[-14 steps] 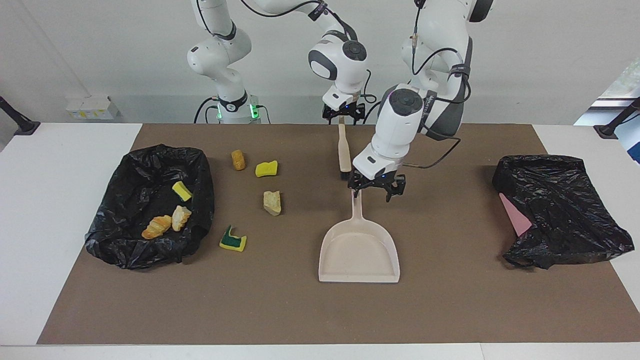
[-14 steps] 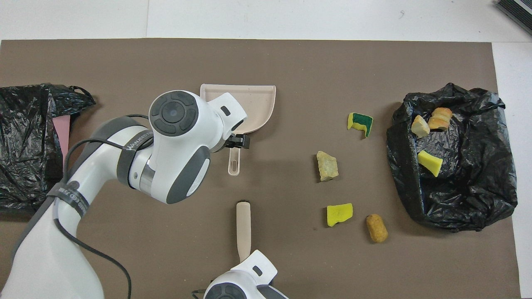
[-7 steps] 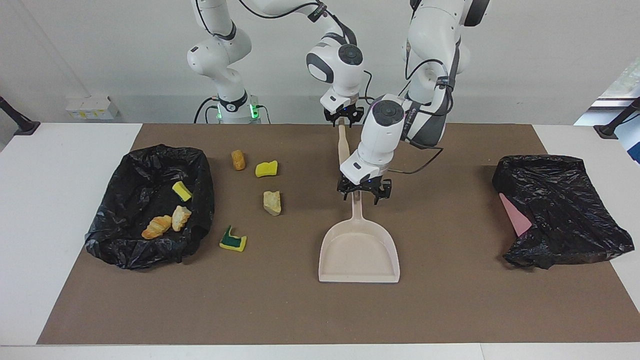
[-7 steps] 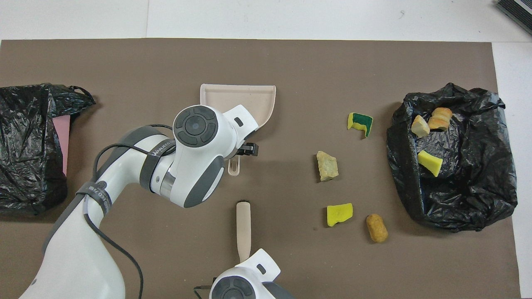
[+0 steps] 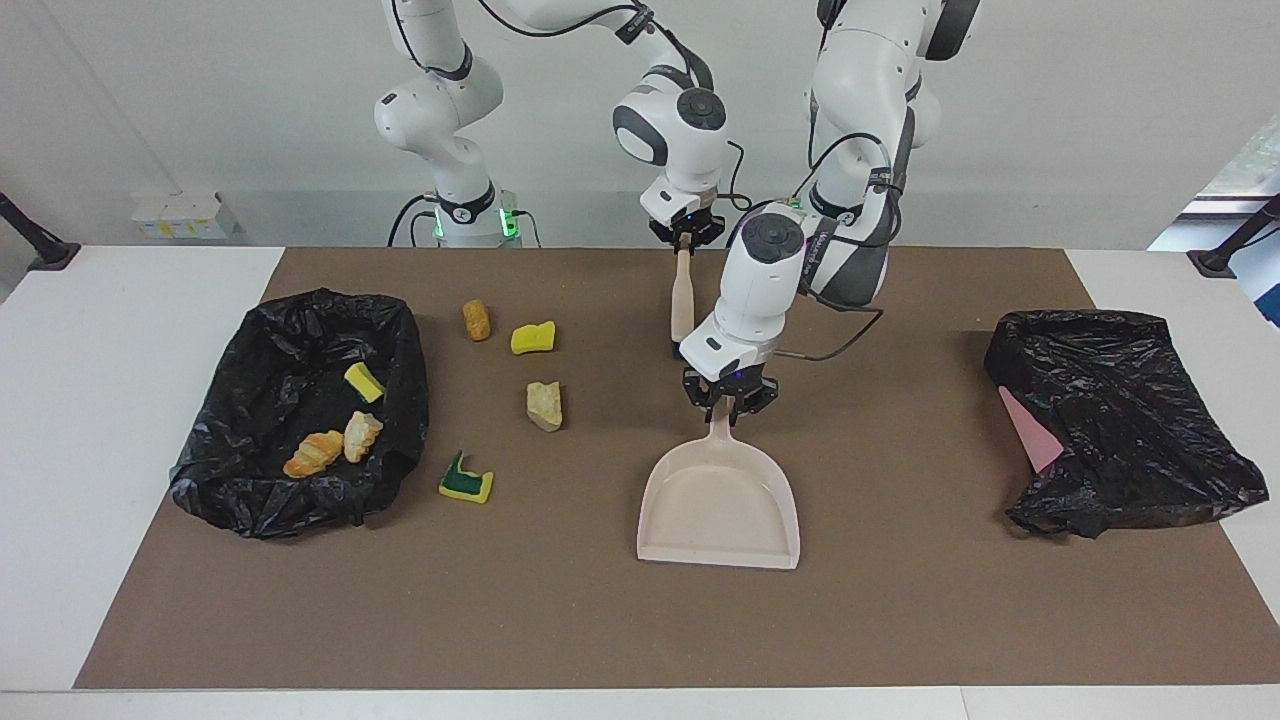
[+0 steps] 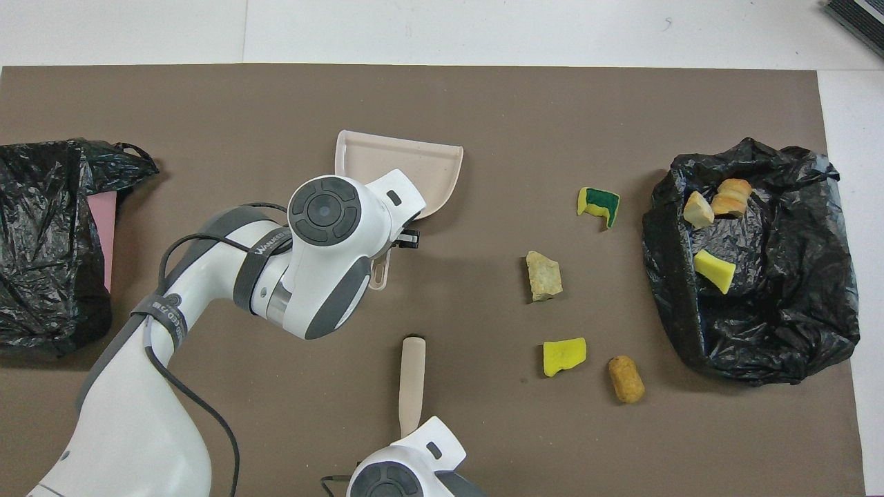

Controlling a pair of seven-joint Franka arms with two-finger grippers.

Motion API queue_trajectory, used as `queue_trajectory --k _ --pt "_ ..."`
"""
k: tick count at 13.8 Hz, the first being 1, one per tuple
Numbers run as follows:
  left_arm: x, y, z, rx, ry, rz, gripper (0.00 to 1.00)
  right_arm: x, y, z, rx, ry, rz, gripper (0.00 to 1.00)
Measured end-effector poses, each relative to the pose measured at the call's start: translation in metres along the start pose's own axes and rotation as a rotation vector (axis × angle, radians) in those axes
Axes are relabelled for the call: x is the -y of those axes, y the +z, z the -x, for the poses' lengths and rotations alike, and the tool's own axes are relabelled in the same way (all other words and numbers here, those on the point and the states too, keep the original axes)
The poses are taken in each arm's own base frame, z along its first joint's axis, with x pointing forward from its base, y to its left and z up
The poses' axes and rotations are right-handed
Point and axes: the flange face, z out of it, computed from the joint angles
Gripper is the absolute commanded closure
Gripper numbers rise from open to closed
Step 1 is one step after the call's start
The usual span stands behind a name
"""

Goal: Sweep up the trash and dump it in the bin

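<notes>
Facing view alone shows left gripper (image 5: 729, 409) clenched on dustpan (image 5: 719, 505) handle, right gripper (image 5: 685, 238) grasping brush (image 5: 682, 297).

Your left gripper (image 5: 729, 404) has drawn in from over the dustpan (image 5: 718, 505) handle and clamped on it; the pan has twisted slightly on the mat. Your right gripper (image 5: 685, 234) has closed on the brush (image 5: 683, 297) handle's near end, and the brush has tilted a little.
</notes>
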Motion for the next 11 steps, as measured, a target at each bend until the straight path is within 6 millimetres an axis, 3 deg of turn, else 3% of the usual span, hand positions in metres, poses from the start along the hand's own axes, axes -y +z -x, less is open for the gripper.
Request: queue_trajectory --k 2,4,8,11 --pt "0.01 -0.002 -0.006 -0.011 -0.007 -0.011 1.0 -0.001 -0.008 0.0 -0.008 0.014 -0.009 1.0" --pt "0.034 -0.012 -0.018 -0.033 0.0 -0.016 1.0 -0.012 -0.027 0.0 -0.002 0.061 0.009 1.0" --pt "0.077 -0.04 -0.038 -0.078 0.02 -0.02 1.0 -0.067 -0.077 -0.015 0.04 0.175 0.089 1.0" --pt "0.097 -0.052 -0.038 -0.044 0.086 -0.039 1.0 -0.102 -0.088 -0.028 0.07 0.37 0.174 1.0"
